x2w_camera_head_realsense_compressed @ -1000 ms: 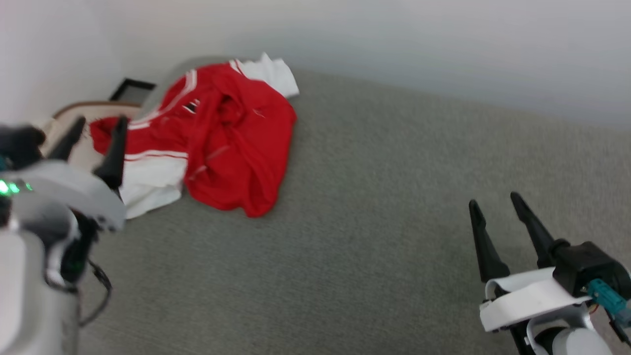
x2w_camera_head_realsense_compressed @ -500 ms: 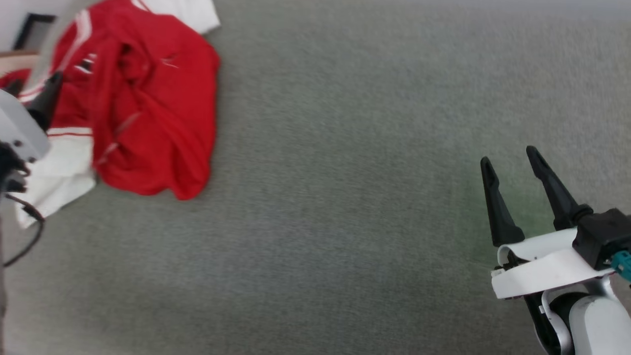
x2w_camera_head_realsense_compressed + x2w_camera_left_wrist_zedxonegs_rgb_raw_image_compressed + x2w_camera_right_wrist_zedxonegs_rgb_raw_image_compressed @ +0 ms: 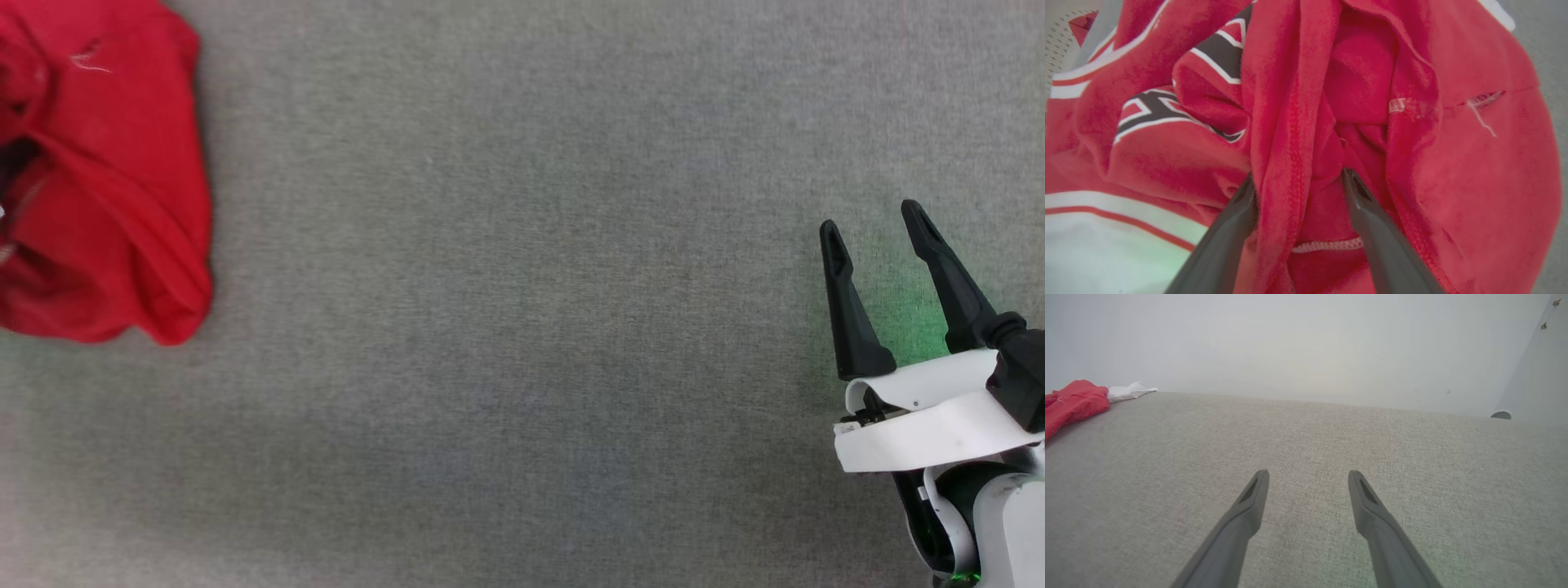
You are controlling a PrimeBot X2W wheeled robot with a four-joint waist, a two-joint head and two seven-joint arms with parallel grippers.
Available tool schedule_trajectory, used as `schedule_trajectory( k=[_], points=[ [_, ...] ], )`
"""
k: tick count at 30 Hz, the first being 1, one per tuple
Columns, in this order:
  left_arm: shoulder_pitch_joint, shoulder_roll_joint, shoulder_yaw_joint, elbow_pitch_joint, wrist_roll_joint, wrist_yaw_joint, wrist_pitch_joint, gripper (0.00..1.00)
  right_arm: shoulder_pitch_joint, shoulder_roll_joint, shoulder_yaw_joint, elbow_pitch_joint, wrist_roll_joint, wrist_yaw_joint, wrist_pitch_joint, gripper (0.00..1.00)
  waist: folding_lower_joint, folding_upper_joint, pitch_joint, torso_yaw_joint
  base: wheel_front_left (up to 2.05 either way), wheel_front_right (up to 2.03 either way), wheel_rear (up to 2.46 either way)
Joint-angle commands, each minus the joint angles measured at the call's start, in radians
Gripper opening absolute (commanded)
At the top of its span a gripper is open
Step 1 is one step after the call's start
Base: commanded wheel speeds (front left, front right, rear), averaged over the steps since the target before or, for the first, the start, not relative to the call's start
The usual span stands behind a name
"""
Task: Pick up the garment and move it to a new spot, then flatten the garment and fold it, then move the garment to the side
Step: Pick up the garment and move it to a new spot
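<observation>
The garment (image 3: 106, 188) is a crumpled red jersey lying at the left edge of the head view on a grey fabric surface (image 3: 522, 327). Up close in the left wrist view the garment (image 3: 1474, 163) shows black white-outlined number parts, red-and-white stripe trim and a white sleeve. My left gripper (image 3: 1297, 173) is open, its fingers just above the cloth with a red hemmed fold showing between them. My right gripper (image 3: 869, 215) hovers open over bare surface at the lower right, far from the jersey. In the right wrist view the right gripper (image 3: 1308, 473) holds nothing, and the garment (image 3: 1073, 402) lies far left.
The grey surface (image 3: 1306, 437) stretches wide between the jersey and my right gripper. A pale wall (image 3: 1306, 343) rises behind it. A white perforated material (image 3: 1057, 41) peeks past the garment's top left corner in the left wrist view.
The head camera has swung right and down, so the jersey now sits at the picture's left edge and the left arm has left that view. Both grippers stay open.
</observation>
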Motion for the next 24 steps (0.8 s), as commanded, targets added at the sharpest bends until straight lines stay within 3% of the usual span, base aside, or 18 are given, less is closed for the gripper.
schedule_trajectory(
  k=[1,13,15,16,24],
  points=[
    [-0.019,0.003,-0.005,0.019,-0.001,0.006,0.009,1.00,-0.011,0.000,0.001,-0.010,0.005,0.001,0.005,1.00,0.0000,-0.0001,0.049,-0.036,0.00,0.00,0.00],
    [-0.049,-0.054,-0.039,0.195,-0.006,-0.002,-0.009,1.00,-0.014,0.004,-0.001,-0.037,0.015,0.001,0.032,1.00,0.0000,-0.0001,0.064,-0.046,0.00,0.00,0.00],
    [-0.056,-0.060,-0.046,0.216,-0.007,-0.008,-0.016,0.28,-0.008,0.006,-0.006,-0.037,0.018,0.001,0.037,1.00,0.0000,-0.0001,0.055,-0.043,0.00,0.00,0.00],
    [-0.059,-0.060,-0.046,0.222,-0.009,-0.011,-0.026,0.00,-0.005,0.006,-0.007,-0.035,0.019,0.001,0.037,1.00,0.0000,-0.0001,0.050,-0.041,0.00,0.00,0.00],
    [-0.126,-0.007,-0.074,0.226,0.011,-0.029,-0.121,0.00,0.029,0.015,-0.011,-0.010,0.027,0.001,0.032,1.00,0.0000,-0.0001,-0.034,-0.018,0.00,0.00,0.00]
  ],
)
